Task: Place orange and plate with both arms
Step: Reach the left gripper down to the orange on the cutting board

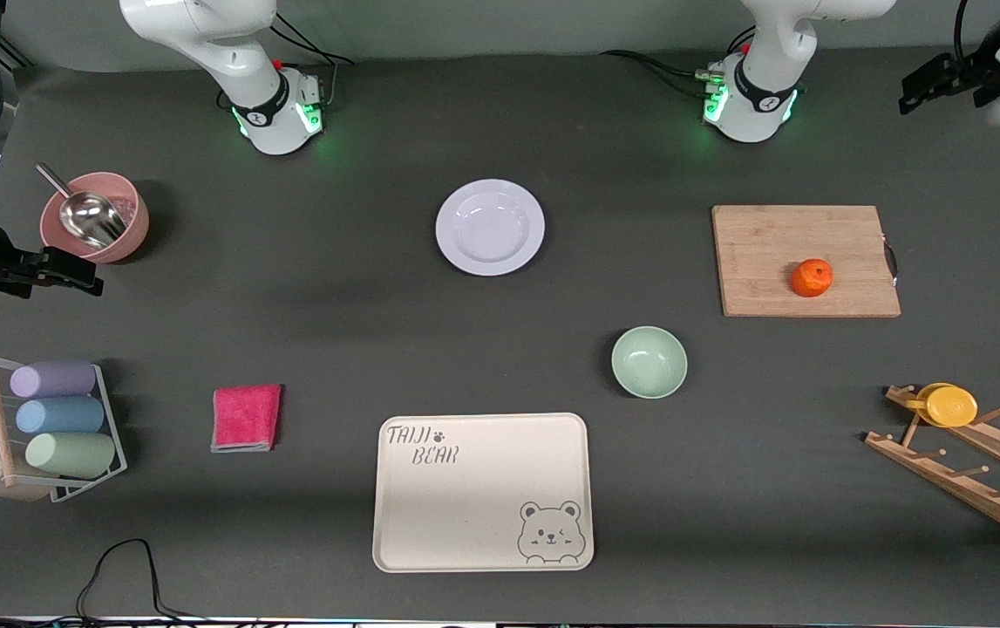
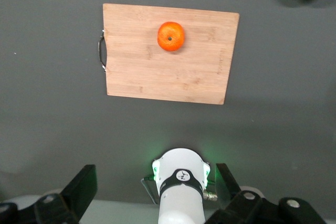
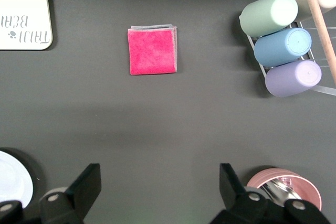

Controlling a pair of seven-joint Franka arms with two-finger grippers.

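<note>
orange (image 1: 812,277): we're seeing it sitting near the middle of the cutting board (image 1: 778,235).
plate (image 1: 490,227): lying alone, dark table (image 1: 334,288) around.
left gripper (image 1: 944,83): hanging wide open, holding nothing.
right gripper (image 1: 51,270): hanging wide open, holding nothing.

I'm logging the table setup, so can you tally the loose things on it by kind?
Plate: 1
Bowls, green bowl and pink bowl: 2
Orange: 1
Board: 1
Tray: 1
Cloth: 1
Scoop: 1
Racks, cup rack and peg rack: 2
Cups: 5
Total: 15
</note>
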